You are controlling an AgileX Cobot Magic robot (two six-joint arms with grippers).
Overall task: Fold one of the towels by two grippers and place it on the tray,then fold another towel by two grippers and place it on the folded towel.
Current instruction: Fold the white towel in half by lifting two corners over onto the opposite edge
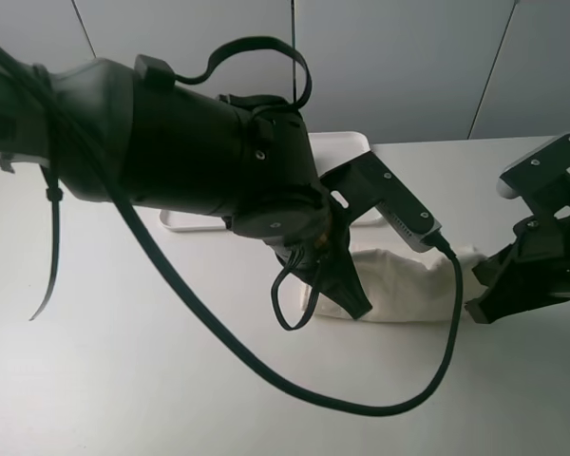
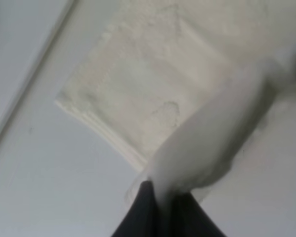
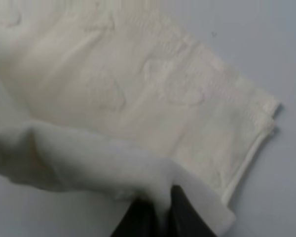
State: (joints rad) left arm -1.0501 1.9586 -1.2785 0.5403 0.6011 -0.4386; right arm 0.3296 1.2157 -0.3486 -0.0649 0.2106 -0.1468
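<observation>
The cream-white towel (image 1: 408, 285) lies on the table, doubled over, between my two grippers. My left gripper (image 1: 358, 306) is shut on its lifted edge at the left end; the left wrist view shows that edge pinched in the gripper (image 2: 160, 197) above the flat layers of the towel (image 2: 148, 84). At the right end my right gripper (image 1: 475, 309) is shut on the same raised edge, seen in the right wrist view at the gripper (image 3: 158, 202) over the towel (image 3: 138, 84). The white tray (image 1: 347, 144) stands behind, mostly covered by my left arm. The folded towel is visible.
My bulky left arm (image 1: 190, 152) fills the upper left of the exterior high view. Its black cable (image 1: 361, 407) loops low over the white table (image 1: 123, 380) in front of the towel. Grey wall panels stand behind the table.
</observation>
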